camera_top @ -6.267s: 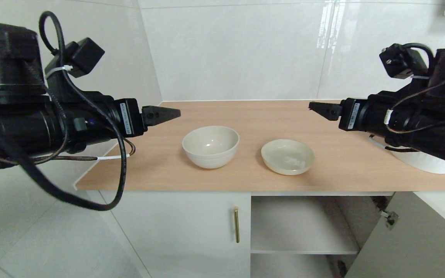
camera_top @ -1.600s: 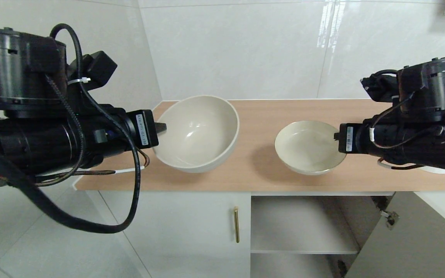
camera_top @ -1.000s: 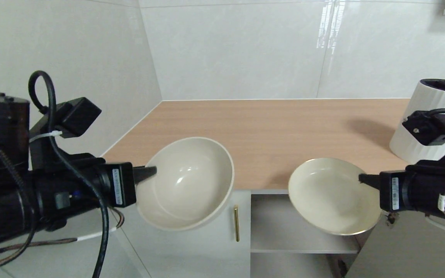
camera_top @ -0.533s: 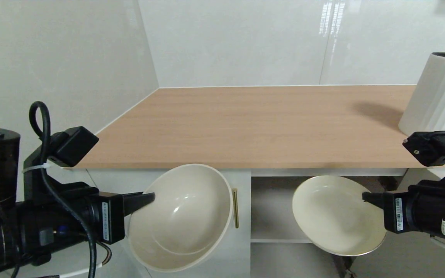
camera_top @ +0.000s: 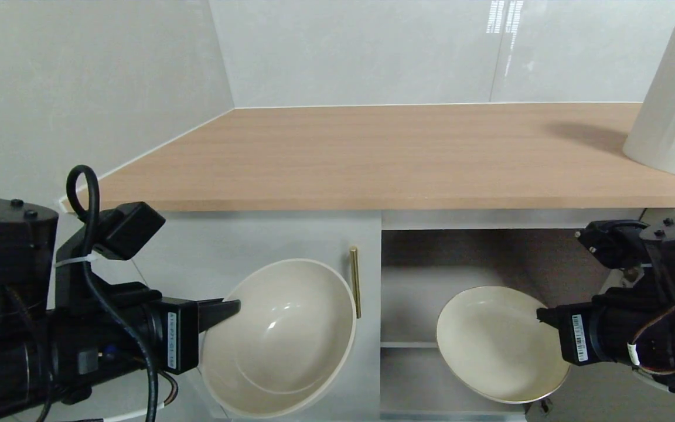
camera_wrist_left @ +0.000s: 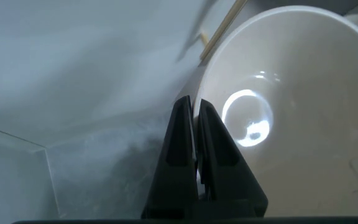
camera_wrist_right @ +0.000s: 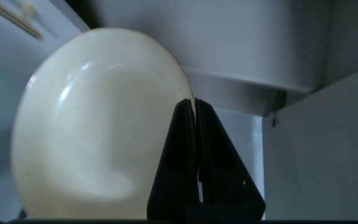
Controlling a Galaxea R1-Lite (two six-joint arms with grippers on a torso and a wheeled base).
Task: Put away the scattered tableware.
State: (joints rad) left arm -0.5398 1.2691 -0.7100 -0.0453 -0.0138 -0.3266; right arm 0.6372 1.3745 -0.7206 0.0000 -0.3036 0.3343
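A deep cream bowl (camera_top: 282, 337) hangs tilted in front of the closed white cabinet door (camera_top: 238, 246), held by its rim in my left gripper (camera_top: 233, 309), which is shut on it. The left wrist view shows that bowl (camera_wrist_left: 291, 112) with the left gripper (camera_wrist_left: 194, 115) pinching its rim. A shallow cream dish (camera_top: 498, 346) hangs tilted before the open cabinet bay, its rim pinched by my right gripper (camera_top: 542, 316). The right wrist view shows the dish (camera_wrist_right: 98, 118) clamped by the right gripper (camera_wrist_right: 193, 112).
The wooden countertop (camera_top: 384, 155) lies above, with a white ribbed container (camera_top: 674, 99) at its far right. Below it, the open cabinet has a white shelf (camera_top: 408, 343). A brass handle (camera_top: 354, 281) runs down the closed door. An open door panel (camera_wrist_right: 328, 149) stands beside the dish.
Both grippers took the bowl and the dish off the counter and lowered them to cabinet height. The head camera has dropped too, so the countertop sits higher in view.
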